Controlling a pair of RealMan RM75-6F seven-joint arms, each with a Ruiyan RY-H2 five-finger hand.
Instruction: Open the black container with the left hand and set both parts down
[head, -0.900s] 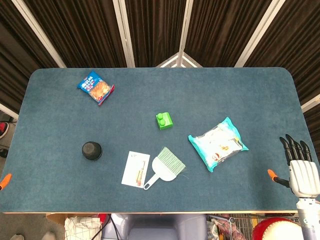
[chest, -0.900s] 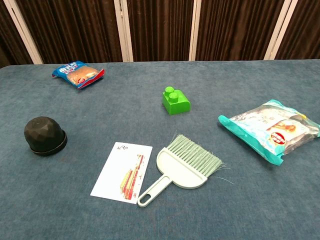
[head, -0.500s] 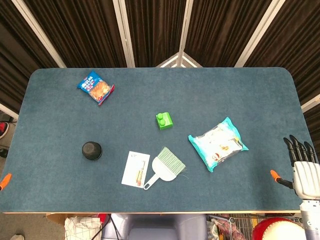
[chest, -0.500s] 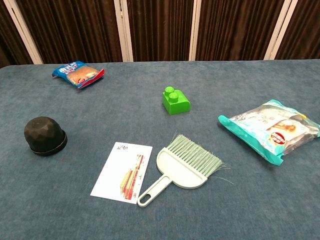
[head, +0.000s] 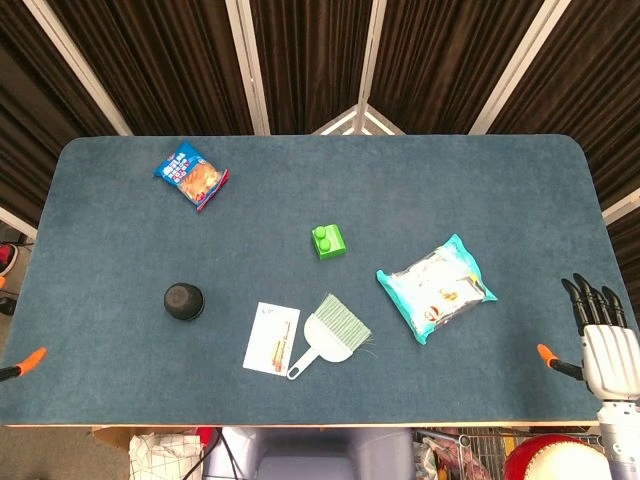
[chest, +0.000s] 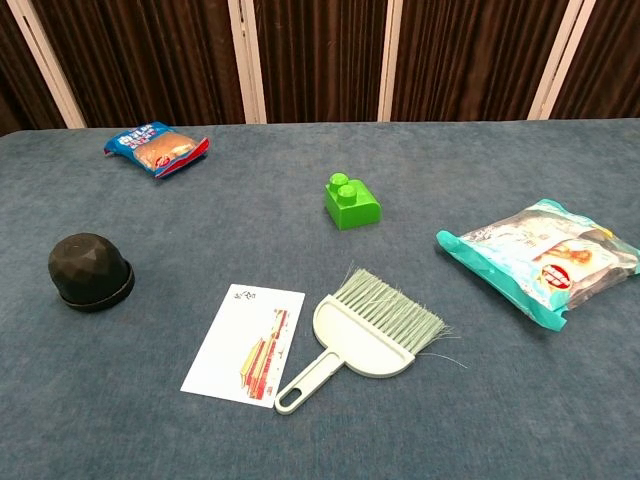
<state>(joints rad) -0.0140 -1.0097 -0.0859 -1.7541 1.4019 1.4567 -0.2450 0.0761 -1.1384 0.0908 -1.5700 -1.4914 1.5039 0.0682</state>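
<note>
The black container (head: 184, 301), a small faceted dome with its lid on, stands on the left part of the blue table (head: 480, 190); the chest view shows the black container (chest: 90, 271) at the left, untouched. Of my left hand (head: 24, 362) only an orange tip shows at the table's left edge, well left of the container and nearer the front. My right hand (head: 603, 340) hangs over the table's right front corner with fingers straight and apart, holding nothing. Neither hand appears in the chest view.
A white card (head: 272, 338) and a green hand brush (head: 333, 333) lie right of the container. A green block (head: 328, 241) sits mid-table, a teal snack bag (head: 436, 287) to the right, and a blue snack bag (head: 192, 175) at the back left.
The orange tip of my left hand has come a little further in over the table's left edge. My right hand has shifted slightly by the right corner. Nothing on the table has moved.
</note>
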